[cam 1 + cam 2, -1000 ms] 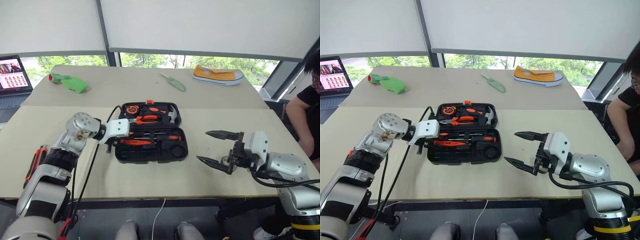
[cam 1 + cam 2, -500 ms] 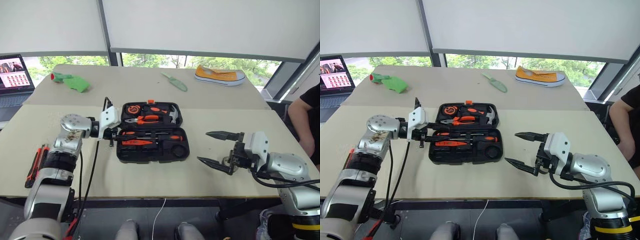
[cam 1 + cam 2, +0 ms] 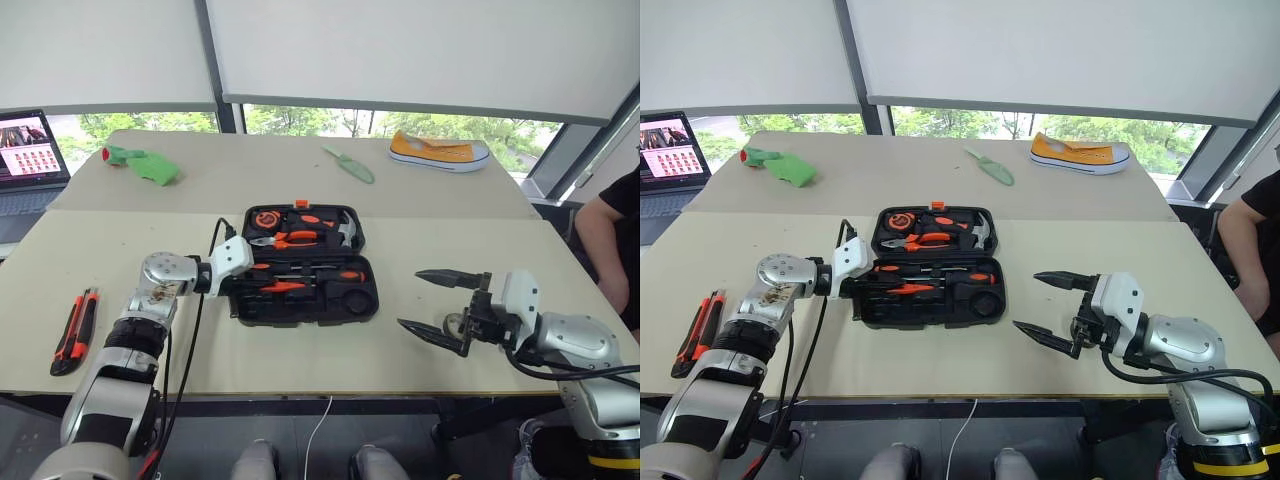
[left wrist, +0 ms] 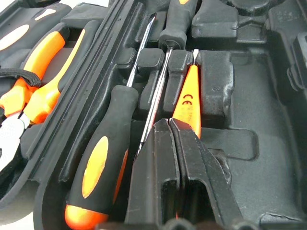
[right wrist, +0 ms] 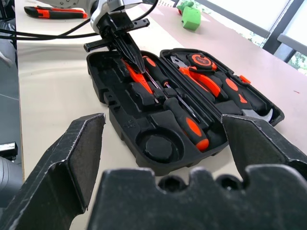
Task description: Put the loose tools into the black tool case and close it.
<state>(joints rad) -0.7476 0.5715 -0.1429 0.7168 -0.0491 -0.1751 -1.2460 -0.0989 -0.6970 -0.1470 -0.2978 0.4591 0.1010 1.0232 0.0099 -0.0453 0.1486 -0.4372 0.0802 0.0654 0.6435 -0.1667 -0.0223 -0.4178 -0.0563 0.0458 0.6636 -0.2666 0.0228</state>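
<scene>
The surface carries everything, with a laptop at its far left edge and a person seated at its right side. Near the middle lies the case, open flat with its lid half toward the windows and its base half toward the robot. The lid half holds pliers, a hammer and a tape measure; the base half holds two screwdrivers with orange-and-black handles lying side by side, a slim screwdriver next to them, and a round recess at its right end. At the far edge of the surface lie a sneaker, a trowel and a green object, all well apart from the case. The knife lies loose near the left front edge of the surface, well apart from the case. The left claw sits over the left end of the base half, its fingers pressed together with their tips on the handle of the slim screwdriver; whether they pinch it cannot be told. The right claw hangs over the surface to the right of the case, spread wide and empty, pointing toward the case.
</scene>
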